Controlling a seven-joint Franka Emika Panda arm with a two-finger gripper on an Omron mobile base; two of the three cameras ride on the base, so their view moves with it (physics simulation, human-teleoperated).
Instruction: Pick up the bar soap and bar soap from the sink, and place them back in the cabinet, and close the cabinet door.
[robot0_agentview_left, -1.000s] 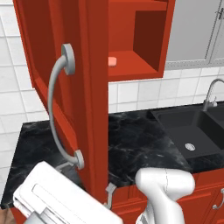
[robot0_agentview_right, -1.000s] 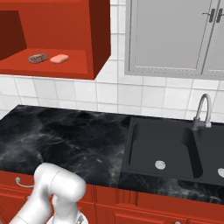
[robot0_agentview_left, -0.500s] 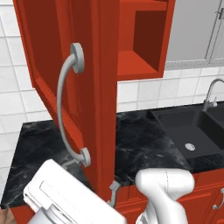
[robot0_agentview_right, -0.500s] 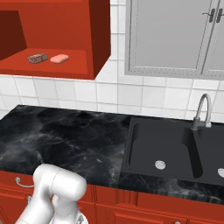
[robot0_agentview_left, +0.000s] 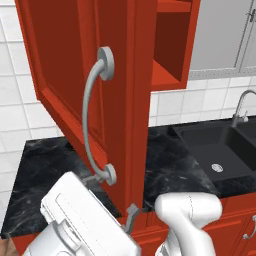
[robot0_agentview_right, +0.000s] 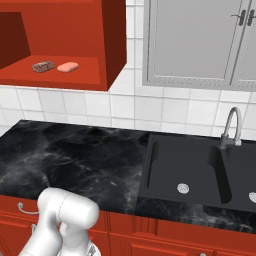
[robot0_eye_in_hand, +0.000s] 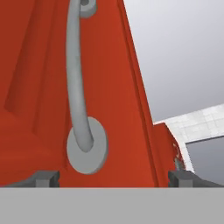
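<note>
Gripper (robot0_eye_in_hand: 113, 178) wide open, empty, fingertips straddling lower handle (robot0_eye_in_hand: 78, 87) mount at frame bottom, against the door (robot0_eye_in_hand: 39, 109).

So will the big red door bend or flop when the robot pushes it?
Probably not: the cabinet door looks thick and flat, so it should swing stiffly. Its curved handle looks smooth, so the tool might slip there.
</note>
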